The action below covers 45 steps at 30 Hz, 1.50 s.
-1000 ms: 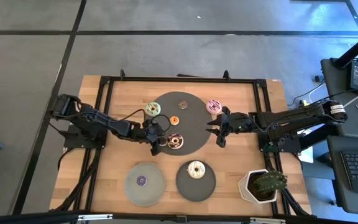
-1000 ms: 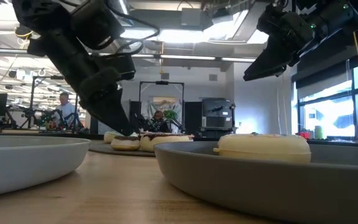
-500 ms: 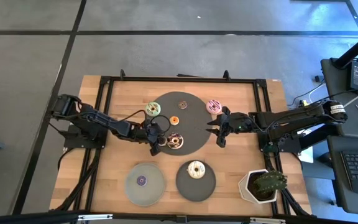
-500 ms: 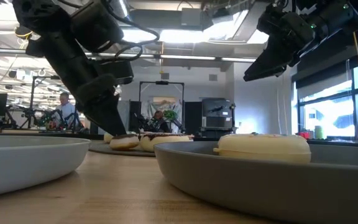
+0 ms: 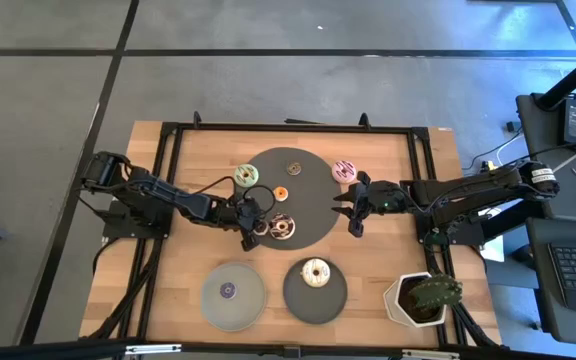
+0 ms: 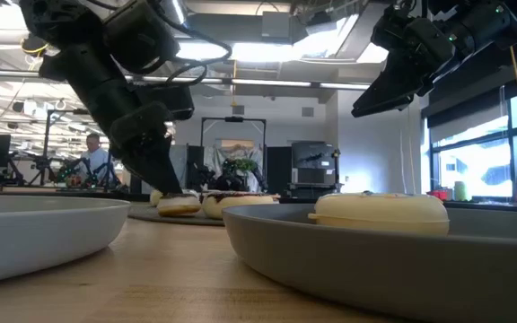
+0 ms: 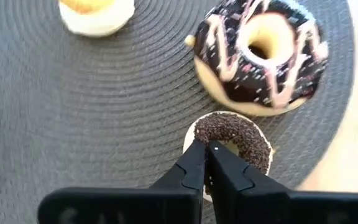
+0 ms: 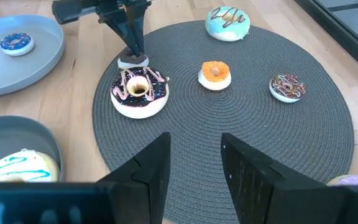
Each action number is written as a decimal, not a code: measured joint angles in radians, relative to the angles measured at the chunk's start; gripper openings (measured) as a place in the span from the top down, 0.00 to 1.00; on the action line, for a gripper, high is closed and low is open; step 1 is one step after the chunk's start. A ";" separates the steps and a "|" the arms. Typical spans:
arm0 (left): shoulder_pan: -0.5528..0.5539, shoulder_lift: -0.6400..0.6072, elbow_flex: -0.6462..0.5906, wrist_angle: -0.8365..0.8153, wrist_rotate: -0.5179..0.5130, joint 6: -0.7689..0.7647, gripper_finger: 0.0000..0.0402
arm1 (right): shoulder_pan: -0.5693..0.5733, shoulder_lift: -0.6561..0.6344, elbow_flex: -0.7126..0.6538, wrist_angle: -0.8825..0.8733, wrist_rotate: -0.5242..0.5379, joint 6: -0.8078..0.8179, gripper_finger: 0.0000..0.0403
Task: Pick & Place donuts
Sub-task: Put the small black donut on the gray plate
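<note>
On the round dark woven mat lie a mini brown-sprinkled donut, a large chocolate donut with pink drizzle, a mini orange donut and a small brown donut. My left gripper is shut on the mini brown-sprinkled donut at the mat's near-left edge. At the mat's edge lie a green donut and a pink donut. My right gripper hangs open above the mat's right edge, holding nothing. My left gripper has its fingertips closed together on the mini donut's rim, on the side toward the table's left. The fingers slant down from the left. The donut lies flat on the mat beside the large chocolate donut.
A grey plate with a mini purple donut and a dark plate with a white donut stand near the front edge. A potted plant stands at the front right. Black frame rails edge the table.
My left gripper has shut on the mini brown-sprinkled donut and shifted slightly toward the table's left. The donut still lies on the mat. My right gripper has kept still.
</note>
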 joint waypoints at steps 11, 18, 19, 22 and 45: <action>-0.169 -0.104 0.197 -0.241 0.100 0.000 0.99 | 0.000 0.000 0.000 -0.011 0.000 0.001 0.64; -0.414 -0.091 0.211 -0.246 -0.081 -0.208 0.99 | 0.000 0.000 0.000 -0.008 0.000 0.001 0.64; -0.445 -0.084 0.211 -0.248 -0.101 -0.237 0.99 | 0.000 0.000 0.000 -0.006 0.000 0.004 0.64; -0.525 -0.043 0.211 -0.245 -0.151 -0.278 0.99 | 0.000 0.000 0.000 -0.006 0.000 0.009 0.64; -0.583 0.135 0.210 -0.242 -0.142 -0.306 0.95 | 0.000 0.000 0.000 0.033 0.025 0.033 0.64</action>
